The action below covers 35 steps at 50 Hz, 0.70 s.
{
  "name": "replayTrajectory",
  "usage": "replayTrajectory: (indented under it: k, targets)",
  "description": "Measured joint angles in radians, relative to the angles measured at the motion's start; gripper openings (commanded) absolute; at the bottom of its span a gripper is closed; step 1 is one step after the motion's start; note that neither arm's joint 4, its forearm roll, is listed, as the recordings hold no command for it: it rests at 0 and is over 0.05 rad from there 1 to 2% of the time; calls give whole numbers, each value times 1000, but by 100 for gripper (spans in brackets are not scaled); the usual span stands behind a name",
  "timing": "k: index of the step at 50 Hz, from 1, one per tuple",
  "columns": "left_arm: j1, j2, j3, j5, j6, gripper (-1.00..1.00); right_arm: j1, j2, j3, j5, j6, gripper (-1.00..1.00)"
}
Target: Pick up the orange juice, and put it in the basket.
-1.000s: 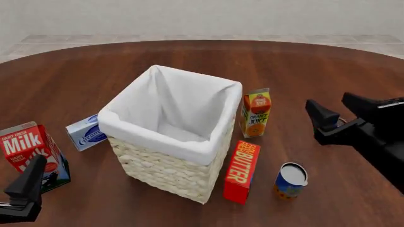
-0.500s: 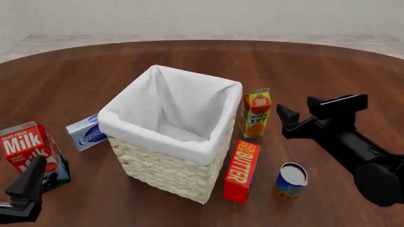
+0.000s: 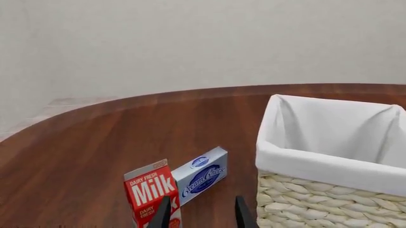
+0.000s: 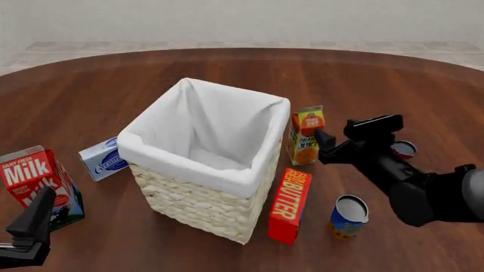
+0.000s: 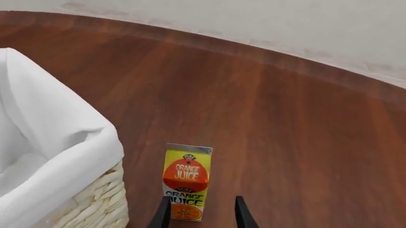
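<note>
The orange juice (image 4: 306, 136) is a small orange-yellow carton standing upright on the table, just right of the basket (image 4: 189, 165). That basket is a tall cream wicker one with a white liner. My right gripper (image 4: 349, 136) is open, close to the carton's right side and not touching it. In the right wrist view the orange juice (image 5: 187, 183) stands just ahead of the gap of the right gripper (image 5: 199, 216), beside the basket (image 5: 76, 142). My left gripper (image 4: 30, 229) is open at the near left, next to the milk carton (image 4: 38, 184).
A red butter box (image 4: 289, 205) stands in front of the juice, and a blue can (image 4: 348, 216) lies right of it. A small red-rimmed can (image 4: 402, 149) sits behind my right arm. A blue-and-white cream cheese box (image 4: 103, 158) lies left of the basket.
My right gripper has swung left across the table, closing in on the orange juice, and the red-rimmed can now shows behind it. The left arm has stayed still.
</note>
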Motion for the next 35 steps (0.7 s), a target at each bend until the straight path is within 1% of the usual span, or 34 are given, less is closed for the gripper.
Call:
replayTrajectory:
  k: [15, 35]
  targets:
    - [3, 0, 0, 4, 0, 100, 24, 117, -45, -44, 11, 100]
    - [3, 0, 0, 5, 1, 100, 61, 200, -70, -81, 46, 100]
